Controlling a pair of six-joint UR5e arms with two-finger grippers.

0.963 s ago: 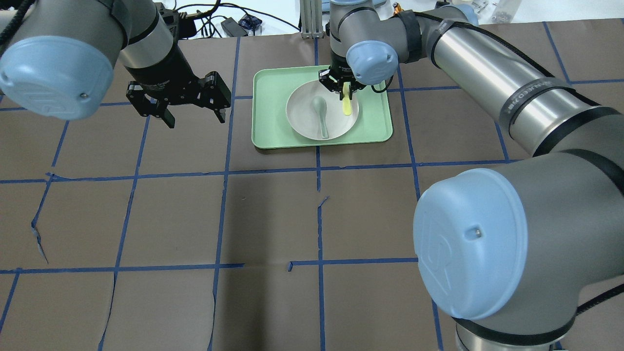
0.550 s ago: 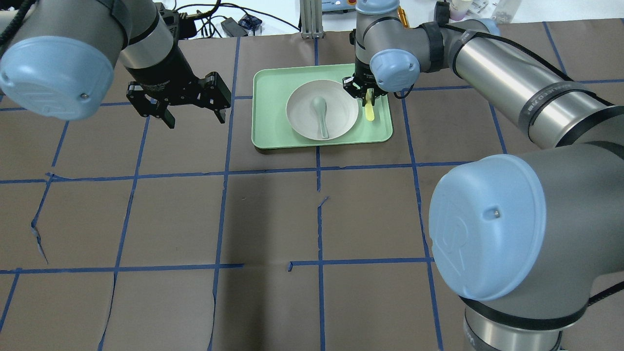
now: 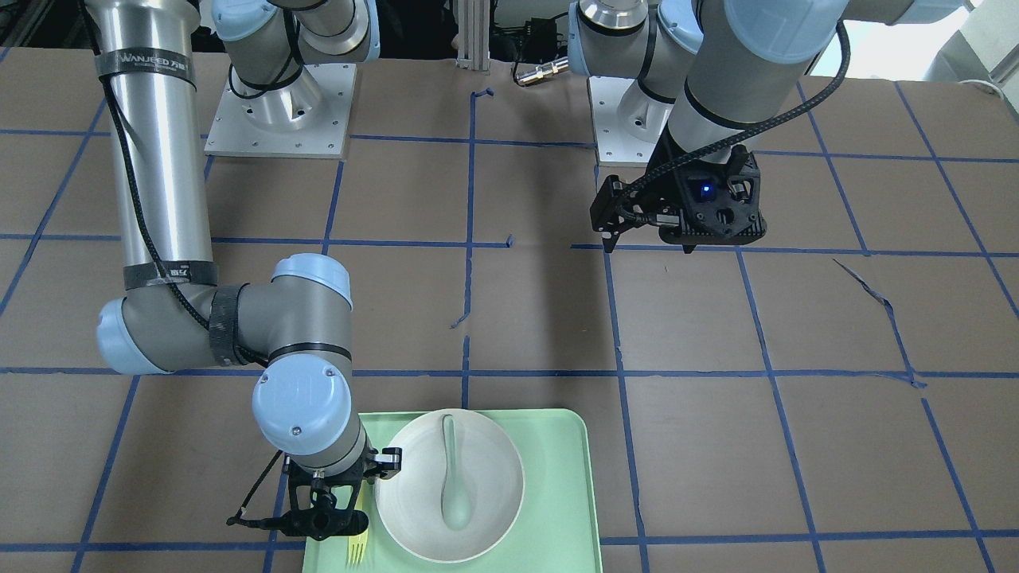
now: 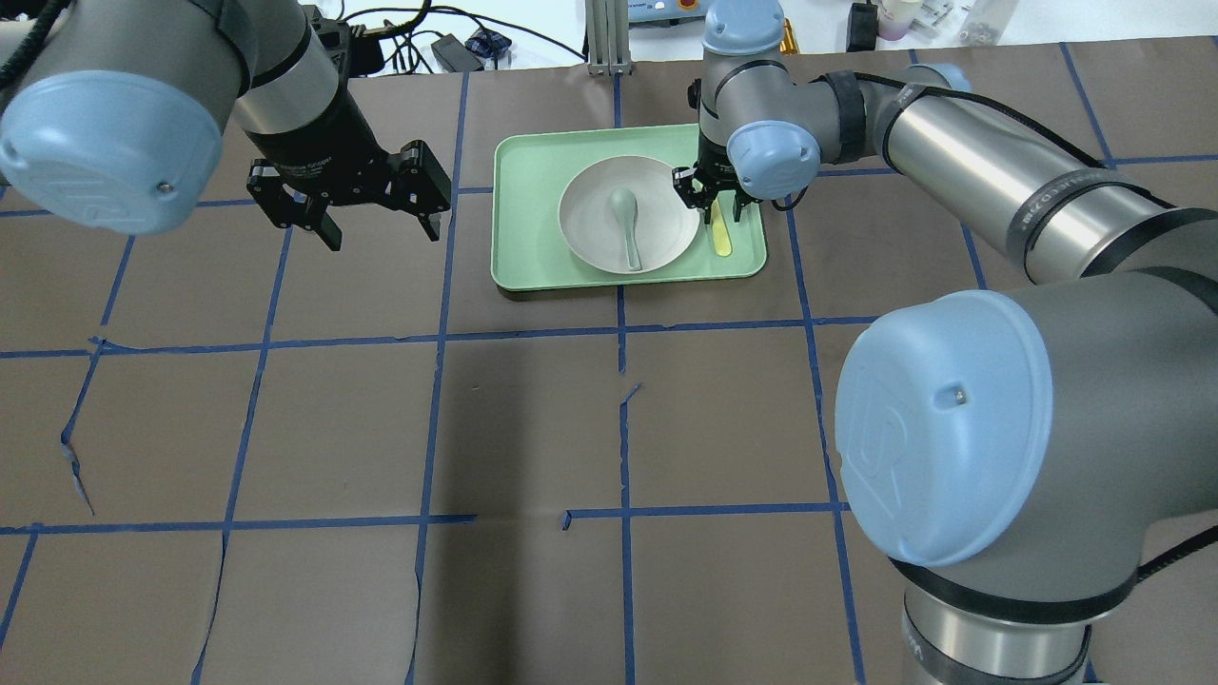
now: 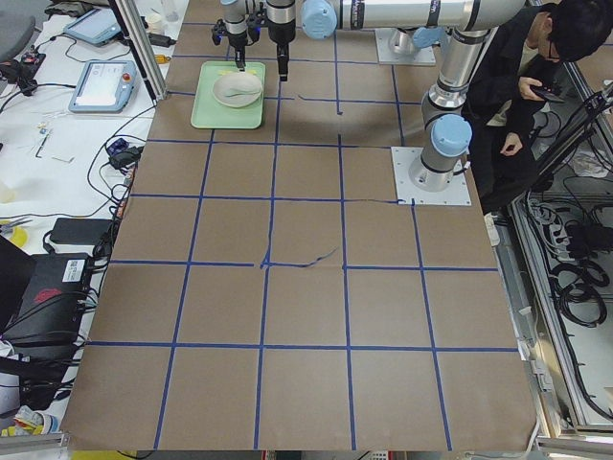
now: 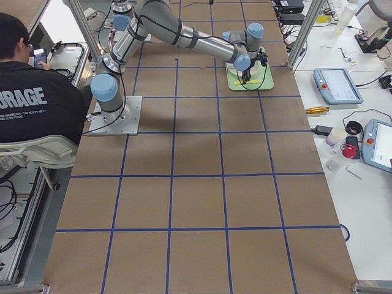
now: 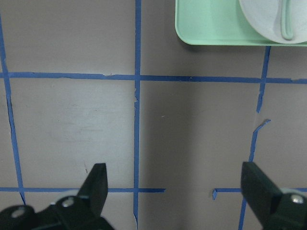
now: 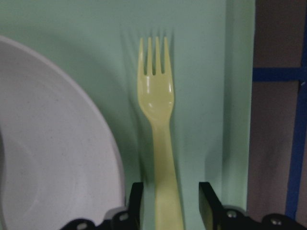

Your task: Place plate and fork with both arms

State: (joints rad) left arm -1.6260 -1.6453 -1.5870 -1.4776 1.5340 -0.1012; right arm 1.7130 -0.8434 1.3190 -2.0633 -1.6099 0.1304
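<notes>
Pale-yellow slim plastic fork [image 8: 156, 105] flat on mint-green rectangular tray [image 8: 206, 72], handle between parted fingers of right gripper [image 8: 170, 211], gaps both sides. Round white plate [image 8: 48, 143] just left of gripper. Left gripper [image 7: 175, 191] spread, empty, well apart. Placement likely done; next: straight lift off handle.

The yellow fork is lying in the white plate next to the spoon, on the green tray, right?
Not quite. The fork lies on the green tray beside the plate, not in it; only the spoon lies in the plate. The right wrist view shows it clearly.
</notes>
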